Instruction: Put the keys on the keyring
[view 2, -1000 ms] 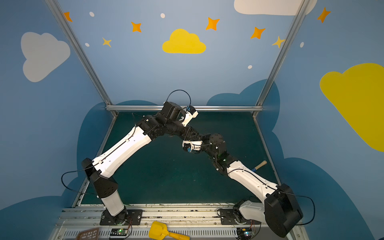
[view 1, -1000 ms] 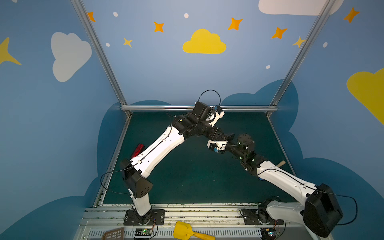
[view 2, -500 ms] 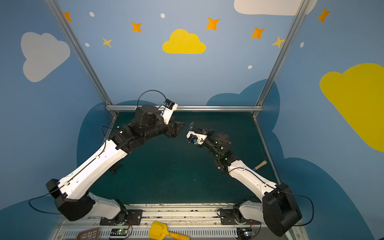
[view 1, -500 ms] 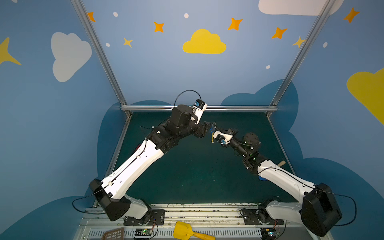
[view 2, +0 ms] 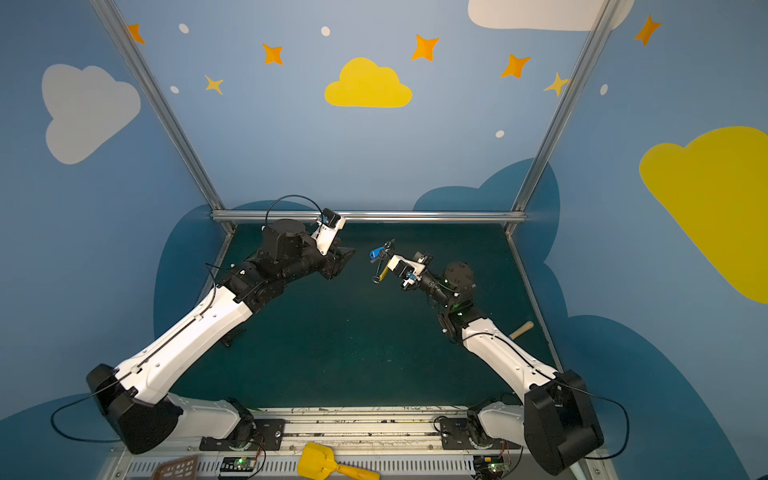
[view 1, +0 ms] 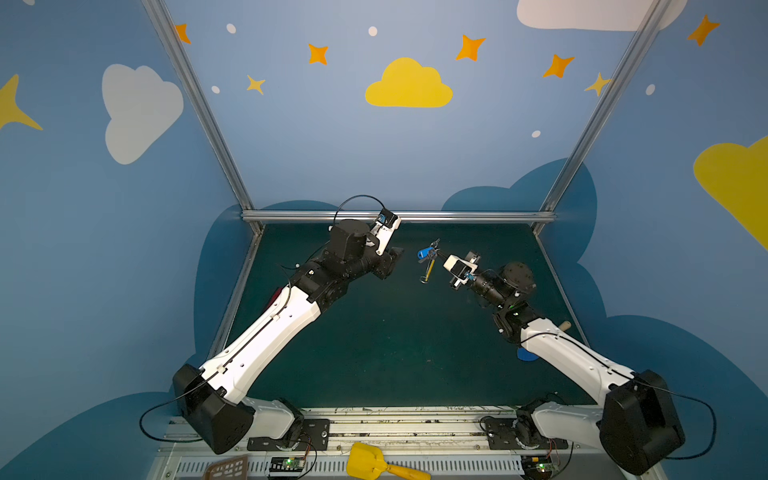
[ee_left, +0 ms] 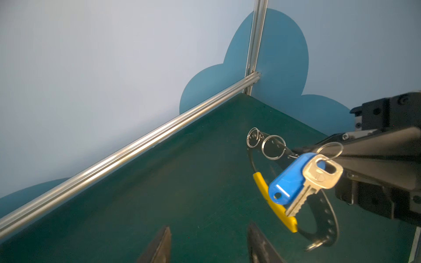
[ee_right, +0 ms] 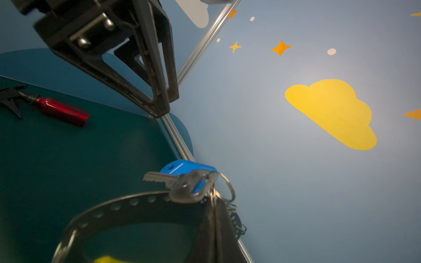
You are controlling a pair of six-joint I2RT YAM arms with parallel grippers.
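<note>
Keys and keyring in right gripper, apart from left gripper.

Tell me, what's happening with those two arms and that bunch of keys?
The right gripper is shut on the keyring, a grey hoop with a yellow section, holding it in the air above the green table near the back wall. A silver key with a blue tag hangs by its small ring right at that gripper's tips. The left gripper, open and empty, faces them from nearby.
</note>
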